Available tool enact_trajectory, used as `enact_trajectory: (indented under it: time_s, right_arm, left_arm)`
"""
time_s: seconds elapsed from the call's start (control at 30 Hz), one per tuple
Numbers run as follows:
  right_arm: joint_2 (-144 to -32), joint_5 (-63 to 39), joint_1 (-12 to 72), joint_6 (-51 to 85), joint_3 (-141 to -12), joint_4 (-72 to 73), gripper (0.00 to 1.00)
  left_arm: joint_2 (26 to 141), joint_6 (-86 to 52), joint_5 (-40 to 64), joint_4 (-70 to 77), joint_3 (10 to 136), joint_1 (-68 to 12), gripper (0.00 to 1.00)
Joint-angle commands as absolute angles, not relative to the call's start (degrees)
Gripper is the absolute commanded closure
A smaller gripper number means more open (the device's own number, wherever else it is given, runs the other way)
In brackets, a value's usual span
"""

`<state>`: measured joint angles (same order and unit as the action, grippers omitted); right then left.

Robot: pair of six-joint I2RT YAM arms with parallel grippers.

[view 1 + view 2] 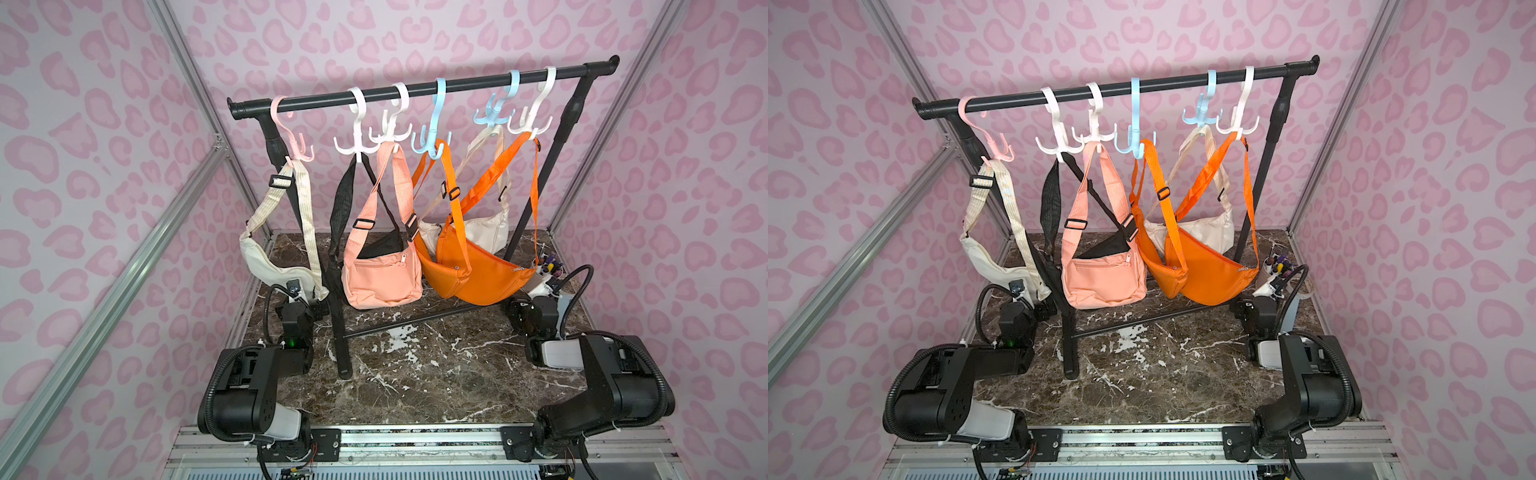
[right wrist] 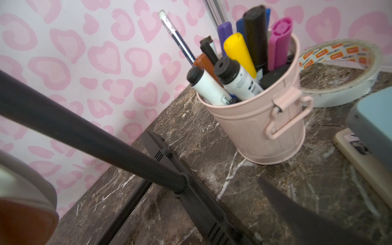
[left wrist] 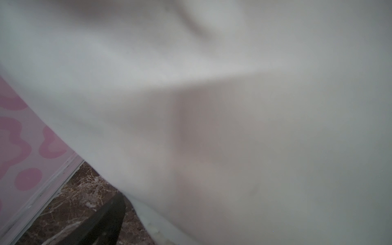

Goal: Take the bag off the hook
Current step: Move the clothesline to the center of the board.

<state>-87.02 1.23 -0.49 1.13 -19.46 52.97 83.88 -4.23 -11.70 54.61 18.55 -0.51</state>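
just above left gripper point(image 1: 305, 297): cream bag point(image 1: 270, 266), hung by strap point(image 1: 308, 208) on pink hook point(image 1: 297, 145). jaws spread wide beneath, empty, likely for lifting weight off. right gripper point(image 1: 521, 309) by pen bucket point(image 2: 250, 131); spread unclear.

Dark brown marble tabletop point(image 1: 415, 374), white veins. Black rack point(image 1: 343, 332) stands on it, feet flat. Back right corner: pink bucket point(image 2: 261, 127) w/ markers, tape roll point(image 2: 339, 89) just beside.
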Motion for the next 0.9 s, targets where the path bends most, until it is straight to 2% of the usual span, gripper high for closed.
enact_trajectory:
  time_s: [0.0,0.07,0.13,0.33,0.47,0.67,0.87]
  right_arm:
    - [-84.48,1.45,-0.30,0.80,-17.92,55.85,0.16]
    - [-80.34,4.47,0.40,0.94,-16.92,53.84,0.15]
    - [-76.13,7.10,1.12,1.44,-16.66,50.44,0.16]
    - [-67.06,10.64,1.77,5.00,-19.86,37.39,0.17]
    - [-64.50,14.14,1.76,12.28,-25.34,21.39,0.15]
    - [-59.97,13.32,1.83,21.94,-29.16,3.41,0.12]
    - [-52.91,15.35,1.85,22.46,-29.77,-3.46,0.13]
  left_arm:
    - [81.12,-2.05,-9.20,45.66,22.84,-1.14,0.05]
    - [78.88,-3.32,-9.37,32.03,29.87,-1.45,0.09]
    - [77.72,-3.39,-7.11,26.95,32.40,-1.67,0.14]
    - [70.76,-4.10,-7.17,28.24,28.19,-3.78,0.14]
    - [67.89,-5.94,-9.61,22.46,28.90,-6.16,0.14]
    - [63.57,-14.78,-14.22,11.86,28.70,-7.79,0.14]
    - [55.18,-24.10,-10.54,4.89,24.95,-8.25,0.14]
